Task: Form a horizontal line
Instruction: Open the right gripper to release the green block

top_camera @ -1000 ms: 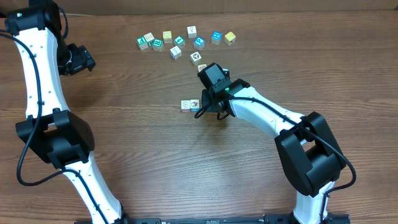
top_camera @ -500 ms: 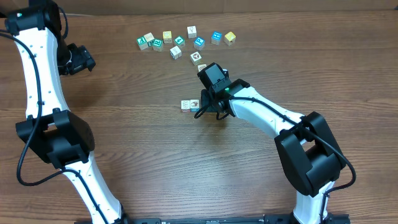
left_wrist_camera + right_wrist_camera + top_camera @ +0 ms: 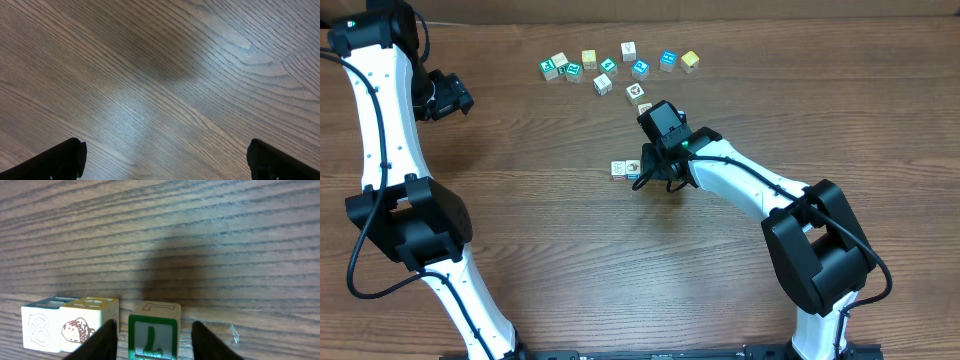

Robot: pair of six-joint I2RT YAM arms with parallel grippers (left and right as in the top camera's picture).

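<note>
Overhead, left wrist and right wrist views of a wooden table [image 3: 520, 220].

Far left: the left arm [image 3: 380, 130] rises along the table's left edge. The left gripper [image 3: 455, 98] hangs over bare wood near the far left corner, well apart from every cube. In its wrist view the left gripper [image 3: 165, 161] has its two dark fingertips [image 3: 65, 159] at opposite lower corners of the picture. The jaws stand wide apart with only wood grain between them, and nothing is held.

Top centre: the loose cubes [image 3: 620, 65] lie scattered in a ragged band along the far side of the table. They show teal, yellow and whitish faces, and a few trail down toward the right arm's wrist.

Centre: the row of cubes [image 3: 624, 170] lies near the middle of the table, just left of the right gripper [image 3: 644, 172]. The right wrist view shows the row of cubes [image 3: 70, 327] as two touching blocks, a blue-topped one on the left and a yellow-topped one with an acorn picture. The green-edged cube [image 3: 153, 332] stands just beside them, separated by a narrow gap. The right gripper [image 3: 155, 341] straddles this cube. A slim gap shows on each side between fingers [image 3: 107, 340] and cube, so the jaws are parted and not clamped.

Right: the right arm [image 3: 750, 185] runs from the gripper down to its base at the near right edge.
</note>
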